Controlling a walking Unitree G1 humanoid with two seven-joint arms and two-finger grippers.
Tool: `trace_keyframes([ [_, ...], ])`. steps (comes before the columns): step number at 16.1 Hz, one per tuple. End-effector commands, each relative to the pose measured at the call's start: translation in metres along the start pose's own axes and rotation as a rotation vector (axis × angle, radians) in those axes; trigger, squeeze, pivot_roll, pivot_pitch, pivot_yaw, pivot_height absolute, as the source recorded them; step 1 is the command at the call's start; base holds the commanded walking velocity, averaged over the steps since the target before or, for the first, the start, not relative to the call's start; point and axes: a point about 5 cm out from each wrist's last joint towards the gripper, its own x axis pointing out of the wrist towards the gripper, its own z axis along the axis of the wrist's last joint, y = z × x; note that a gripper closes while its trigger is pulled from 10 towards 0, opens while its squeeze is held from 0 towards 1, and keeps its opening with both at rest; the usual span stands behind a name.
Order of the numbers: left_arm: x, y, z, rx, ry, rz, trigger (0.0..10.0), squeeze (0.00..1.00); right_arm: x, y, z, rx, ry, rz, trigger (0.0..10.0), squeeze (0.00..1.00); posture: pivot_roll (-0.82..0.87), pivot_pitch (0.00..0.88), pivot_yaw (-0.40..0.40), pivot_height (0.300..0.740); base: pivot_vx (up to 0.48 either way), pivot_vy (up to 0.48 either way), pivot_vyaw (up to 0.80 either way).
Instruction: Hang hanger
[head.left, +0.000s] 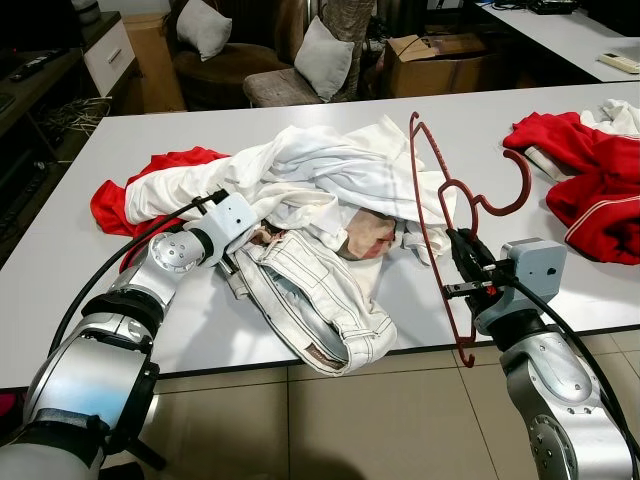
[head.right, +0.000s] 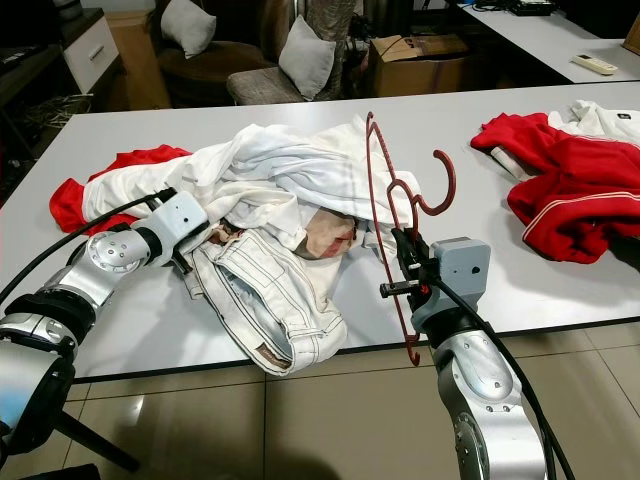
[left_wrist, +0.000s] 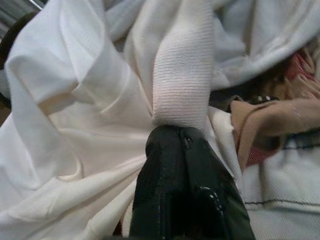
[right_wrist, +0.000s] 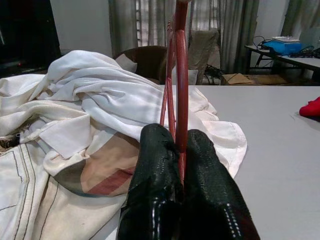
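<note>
Right gripper (head.left: 462, 262) clamps red hanger (head.left: 440, 215) upright; left gripper (left_wrist: 182, 131) pinches white garment (head.left: 320, 165)

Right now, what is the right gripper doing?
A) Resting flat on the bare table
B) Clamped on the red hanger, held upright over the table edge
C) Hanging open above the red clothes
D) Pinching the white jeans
B: the right gripper is shut on the red hanger, which stands upright beside the white clothes pile.
</note>
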Motion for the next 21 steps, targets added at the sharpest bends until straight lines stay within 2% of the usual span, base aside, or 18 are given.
trace_keyframes([
  [1, 0.0, 0.006, 0.005, -0.029, -0.017, 0.012, 0.0, 0.0, 0.001, -0.001, 0.007, -0.016, -0.034, -0.006, 10.0, 0.0, -0.17, 0.0, 0.084, 0.74, 0.0, 0.0, 0.0],
  [4, 0.0, 0.011, 0.011, -0.167, -0.076, 0.034, 0.0, 0.0, 0.001, -0.001, 0.006, -0.016, -0.034, -0.01, 10.0, 0.0, -0.17, 0.0, 0.087, 0.74, 0.0, 0.0, 0.0],
  [5, 0.002, 0.011, 0.017, -0.332, -0.142, 0.014, 0.0, 0.0, 0.001, -0.001, 0.006, -0.016, -0.033, -0.012, 10.0, 0.0, -0.17, 0.0, 0.089, 0.74, 0.0, 0.0, 0.0],
  [6, 0.003, 0.012, 0.021, -0.411, -0.183, 0.003, 0.0, 0.0, 0.001, -0.001, 0.006, -0.015, -0.033, -0.013, 10.0, 0.0, -0.17, 0.0, 0.089, 0.74, 0.0, 0.0, 0.0],
  [8, 0.004, 0.014, 0.028, -0.504, -0.239, -0.006, 0.0, 0.0, 0.001, -0.002, 0.006, -0.015, -0.033, -0.014, 10.0, 0.0, -0.17, 0.0, 0.09, 0.74, 0.0, 0.0, 0.0],
  [10, 0.003, 0.028, 0.046, -0.694, -0.381, -0.012, 0.0, 0.0, 0.001, -0.002, 0.006, -0.016, -0.033, -0.018, 10.0, 0.0, -0.18, 0.0, 0.092, 0.74, 0.0, 0.0, 0.0],
  [11, 0.002, 0.033, 0.054, -0.756, -0.441, -0.023, 0.0, 0.0, 0.0, -0.002, 0.006, -0.016, -0.033, -0.02, 10.0, 0.0, -0.18, 0.0, 0.092, 0.74, 0.0, 0.0, 0.0],
  [13, 0.0, 0.039, 0.064, -0.809, -0.507, -0.044, 0.0, 0.0, 0.001, -0.002, 0.006, -0.015, -0.033, -0.021, 10.0, 0.0, -0.17, 0.0, 0.092, 0.74, 0.0, 0.0, 0.0],
  [14, -0.004, 0.055, 0.091, -0.896, -0.658, -0.077, 0.0, 0.0, 0.002, -0.002, 0.007, -0.015, -0.037, -0.022, 10.0, 0.0, -0.17, 0.0, 0.09, 0.74, 0.0, 0.0, 0.0],
  [16, -0.012, 0.073, 0.123, -0.959, -0.816, -0.105, 0.0, 0.0, 0.003, -0.003, 0.007, -0.015, -0.042, -0.023, 10.0, 0.0, -0.17, 0.0, 0.09, 0.74, 0.0, 0.0, 0.0],
  [17, -0.018, 0.083, 0.141, -0.96, -0.894, -0.122, 0.0, 0.0, 0.003, -0.003, 0.007, -0.015, -0.043, -0.024, 10.0, 0.0, -0.17, 0.0, 0.094, 0.74, 0.0, 0.0, 0.0],
  [19, -0.024, 0.088, 0.156, -0.881, -0.929, -0.144, 0.0, 0.0, 0.003, -0.001, 0.007, -0.013, -0.045, -0.028, 10.0, 0.0, -0.18, 0.0, 0.104, 0.74, 0.0, 0.0, 0.0],
  [21, -0.028, 0.091, 0.166, -0.898, -0.978, -0.17, 0.0, 0.0, 0.001, -0.003, 0.006, -0.01, -0.044, -0.043, 10.0, 0.0, -0.18, 0.0, 0.111, 0.74, 0.0, 0.0, 0.0],
])
